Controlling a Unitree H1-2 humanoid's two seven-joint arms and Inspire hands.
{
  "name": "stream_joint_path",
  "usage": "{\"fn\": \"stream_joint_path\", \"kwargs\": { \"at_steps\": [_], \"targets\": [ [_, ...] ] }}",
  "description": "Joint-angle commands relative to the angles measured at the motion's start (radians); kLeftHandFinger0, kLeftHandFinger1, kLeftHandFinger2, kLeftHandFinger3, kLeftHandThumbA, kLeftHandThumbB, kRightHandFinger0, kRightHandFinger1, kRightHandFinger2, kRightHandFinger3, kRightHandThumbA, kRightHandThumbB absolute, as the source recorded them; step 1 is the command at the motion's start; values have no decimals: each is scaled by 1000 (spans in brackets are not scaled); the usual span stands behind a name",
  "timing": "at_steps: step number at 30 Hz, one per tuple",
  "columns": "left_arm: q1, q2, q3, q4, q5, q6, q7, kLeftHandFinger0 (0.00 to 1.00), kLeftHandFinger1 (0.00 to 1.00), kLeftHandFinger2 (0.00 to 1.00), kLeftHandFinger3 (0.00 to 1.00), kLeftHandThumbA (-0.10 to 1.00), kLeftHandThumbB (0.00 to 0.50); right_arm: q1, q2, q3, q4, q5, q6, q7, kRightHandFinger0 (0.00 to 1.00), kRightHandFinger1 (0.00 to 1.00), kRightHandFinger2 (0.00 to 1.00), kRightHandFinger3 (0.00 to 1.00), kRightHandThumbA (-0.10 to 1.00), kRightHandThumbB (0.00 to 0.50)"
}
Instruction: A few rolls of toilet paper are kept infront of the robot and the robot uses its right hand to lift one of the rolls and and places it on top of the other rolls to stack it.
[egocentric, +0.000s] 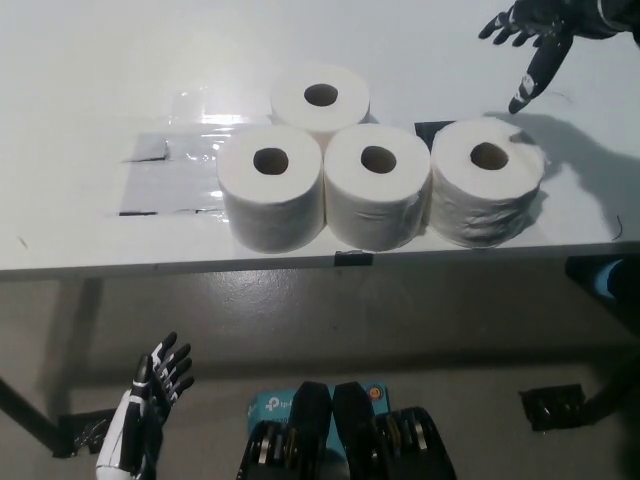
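Rightmost toilet paper roll (488, 180) stands on the bench (80, 90), just below the empty, spread right hand (535, 30) at upper right; left hand (155, 385) hangs spread at lower left.

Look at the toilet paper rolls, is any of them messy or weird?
Yes, the rightmost roll looks rumpled: its outer paper is wrinkled and loose, while the other three rolls are smooth. All stand upright on the table. The black right hand hovers open behind it.

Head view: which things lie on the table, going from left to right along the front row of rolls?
Left roll → middle roll → right roll → black right robot hand, hovering open, farther back.
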Motion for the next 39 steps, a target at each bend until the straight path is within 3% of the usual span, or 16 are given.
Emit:
{"fn": "stream_joint_path", "kwargs": {
  "at_steps": [1, 3, 11, 27, 39],
  "targets": [
    [-8, 5, 6, -26, -12, -34, -14, 1000, 1000, 1000, 1000, 1000, 29, -54, 13, -24, 20, -26, -45, 14, 1000, 1000, 1000, 1000, 881, 308],
    [-8, 5, 2, -27, -6, -34, -14, 1000, 1000, 1000, 1000, 1000, 28, -47, 13, -9, 5, -50, -46, 12, 1000, 1000, 1000, 1000, 931, 302],
    [-7, 6, 2, -25, -10, -37, -18, 1000, 1000, 1000, 1000, 1000, 9, -43, 41, -30, 53, -49, -70, 24, 1000, 1000, 1000, 1000, 912, 289],
    [-6, 6, 4, -24, -6, -42, -14, 1000, 1000, 1000, 1000, 1000, 18, -24, 52, -34, 95, -98, -113, 7, 1000, 1000, 1000, 1000, 924, 270],
    [-7, 9, 4, -21, -11, -43, -18, 1000, 1000, 1000, 1000, 1000, 30, -2, 58, -49, 96, -119, -43, -16, 1000, 1000, 1000, 1000, 853, 307]
  ]
}}
